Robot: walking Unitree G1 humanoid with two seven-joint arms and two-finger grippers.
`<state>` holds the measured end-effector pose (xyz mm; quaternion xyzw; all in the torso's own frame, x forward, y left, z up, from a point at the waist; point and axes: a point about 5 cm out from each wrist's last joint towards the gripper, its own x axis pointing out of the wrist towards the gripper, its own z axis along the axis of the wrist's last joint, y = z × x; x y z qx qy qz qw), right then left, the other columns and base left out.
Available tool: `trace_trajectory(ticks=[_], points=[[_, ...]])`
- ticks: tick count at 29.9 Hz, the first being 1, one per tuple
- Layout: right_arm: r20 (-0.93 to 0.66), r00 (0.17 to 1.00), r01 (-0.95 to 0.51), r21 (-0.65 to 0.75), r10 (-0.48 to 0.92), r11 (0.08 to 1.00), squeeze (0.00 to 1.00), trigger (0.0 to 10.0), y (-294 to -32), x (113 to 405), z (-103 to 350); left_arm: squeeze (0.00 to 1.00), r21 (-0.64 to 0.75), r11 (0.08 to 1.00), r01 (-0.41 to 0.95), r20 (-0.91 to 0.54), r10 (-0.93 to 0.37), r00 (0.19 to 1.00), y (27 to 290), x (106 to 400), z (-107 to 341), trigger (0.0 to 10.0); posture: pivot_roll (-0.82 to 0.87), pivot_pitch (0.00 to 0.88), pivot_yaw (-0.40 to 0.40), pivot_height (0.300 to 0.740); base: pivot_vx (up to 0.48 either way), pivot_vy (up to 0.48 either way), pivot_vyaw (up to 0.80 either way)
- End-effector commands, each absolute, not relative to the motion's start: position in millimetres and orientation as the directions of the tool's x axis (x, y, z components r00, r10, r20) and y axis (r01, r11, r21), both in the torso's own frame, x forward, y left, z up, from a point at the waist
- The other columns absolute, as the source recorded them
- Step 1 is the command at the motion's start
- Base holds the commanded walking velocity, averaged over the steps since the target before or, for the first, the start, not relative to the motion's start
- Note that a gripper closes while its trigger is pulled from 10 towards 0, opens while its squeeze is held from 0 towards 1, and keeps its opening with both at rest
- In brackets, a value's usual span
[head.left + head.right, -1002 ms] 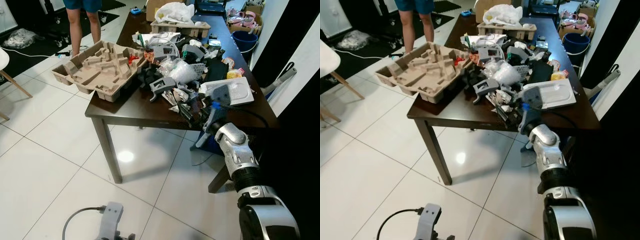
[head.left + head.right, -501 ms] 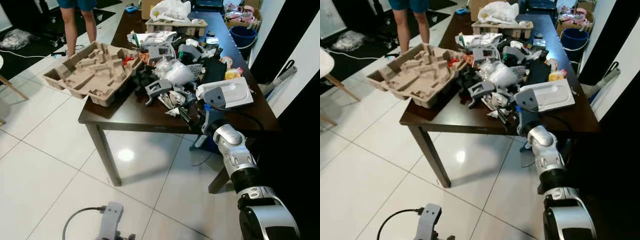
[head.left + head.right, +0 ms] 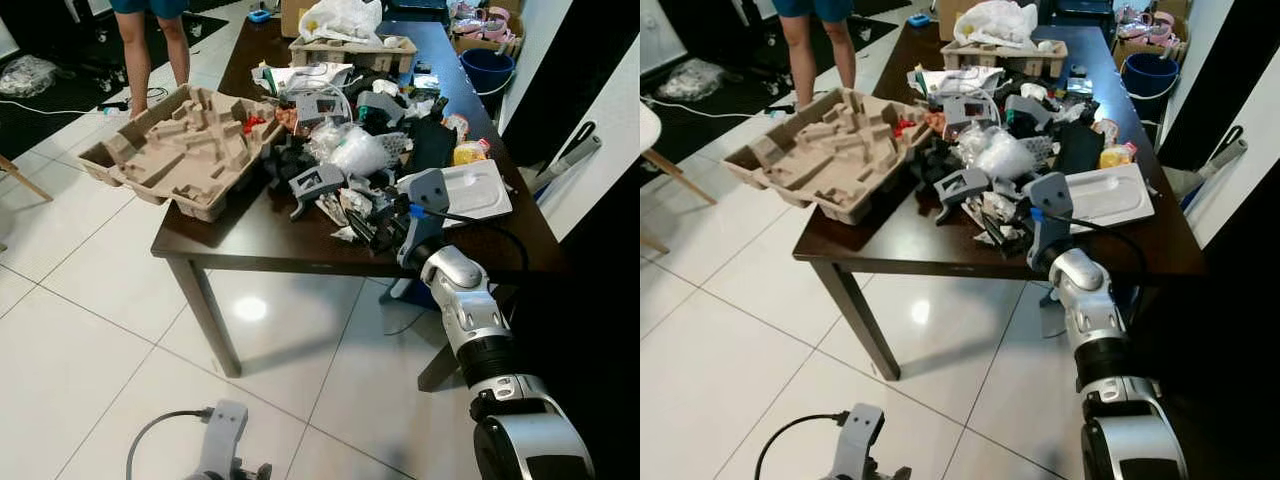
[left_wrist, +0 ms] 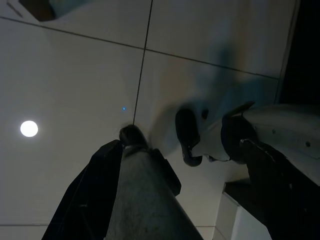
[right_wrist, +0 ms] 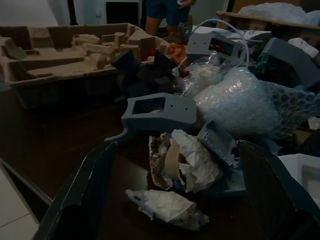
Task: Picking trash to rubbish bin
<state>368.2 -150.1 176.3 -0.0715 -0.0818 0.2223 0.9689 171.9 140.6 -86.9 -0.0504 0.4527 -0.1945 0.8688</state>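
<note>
The left tool hangs idle over the floor tiles, and whether its fingers are parted I cannot tell. Far to the left of the right tool, on the table, lies one moulded cardboard tray, with a person's two legs standing on the floor beyond it. Nearer, just ahead and left of the tool, sits one grey plastic bracket; directly ahead, between its two spread fingers, are two bits of trash: a crumpled paper wad and a smaller crushed scrap closer in. Over the last second the right tool has come forward from the table's near edge to the front of the heap; its fingers stand wide apart with nothing between them touching either. That likely means the grasp of the paper is next, not yet made. Beyond the wad rests one bubble-wrap bundle, and to the tool's right one white tray. One blue bucket stands past the table's far right side.
</note>
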Motion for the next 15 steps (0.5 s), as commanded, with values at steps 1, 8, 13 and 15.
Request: trace_trajectory(ticks=[1, 8, 13, 15], points=[[0.124, 0.889, -0.422, -0.155, 0.442, 0.893, 0.00, 10.0, -149.1, 367.3, 174.9, 0.00, -0.275, 0.914, 0.298, -0.779, -0.394, 0.489, 138.0, 164.9, -90.1, 10.0, 0.01, 0.070, -0.002, 0.740, 0.304, 0.000, 0.00], [0.133, 0.885, -0.426, -0.154, 0.446, 0.892, 0.00, 10.0, -148.7, 366.4, 176.7, 0.00, -0.277, 0.914, 0.296, -0.778, -0.395, 0.489, 138.3, 164.2, -90.3, 10.0, 0.01, 0.070, -0.002, 0.740, 0.305, 0.000, 0.00], [0.129, 0.885, -0.428, -0.152, 0.447, 0.891, 0.00, 10.0, -147.3, 366.5, 175.9, 0.00, -0.279, 0.914, 0.295, -0.777, -0.395, 0.490, 138.3, 164.8, -90.0, 10.0, 0.01, 0.068, 0.000, 0.740, 0.305, 0.000, 0.00], [0.128, 0.886, -0.427, -0.153, 0.446, 0.891, 0.00, 10.0, -147.4, 366.5, 175.6, 0.00, -0.280, 0.914, 0.295, -0.776, -0.396, 0.491, 138.2, 164.9, -90.0, 10.0, 0.01, 0.068, 0.000, 0.740, 0.304, 0.000, 0.00]])
